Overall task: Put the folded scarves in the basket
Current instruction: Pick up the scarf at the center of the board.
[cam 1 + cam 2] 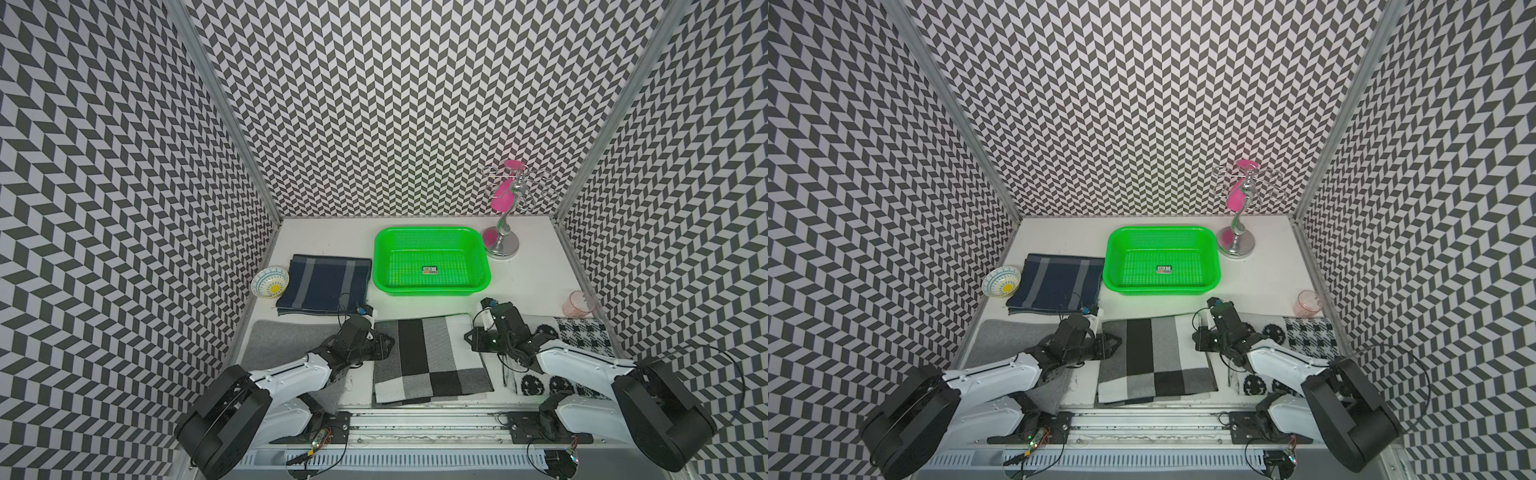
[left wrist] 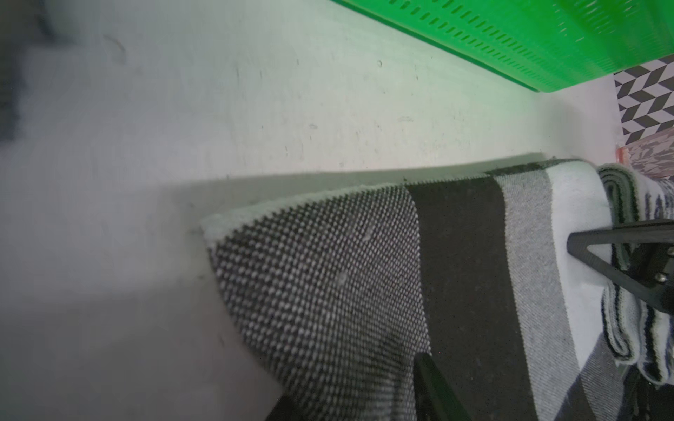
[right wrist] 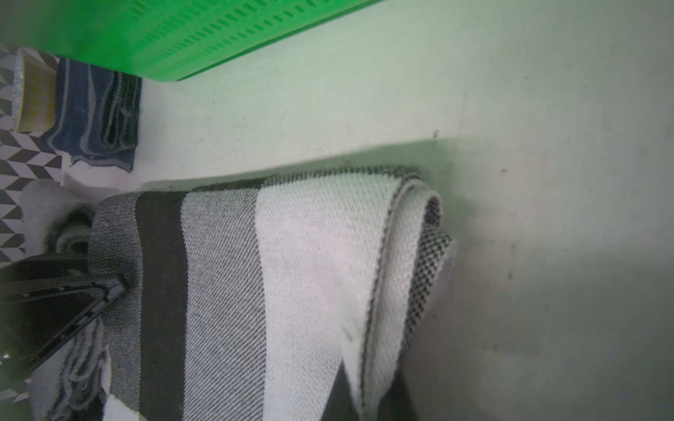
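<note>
Checked scarf (image 1: 428, 357) lies between the grippers, basket (image 1: 428, 291) straight beyond its far edge. Right gripper (image 1: 468, 335) pinches the right edge; left gripper (image 1: 388, 344) sits at the left edge, part open. Arms equally near.

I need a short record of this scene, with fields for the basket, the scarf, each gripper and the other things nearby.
container: green basket, holding only a sticker
target: checked scarf, folded, in front of the basket, outside it
left side: left gripper at the scarf's edge, which is lifted; part open
right side: right gripper shut on the opposite edge
nearby: navy cloth, bowl, pink cup
</note>
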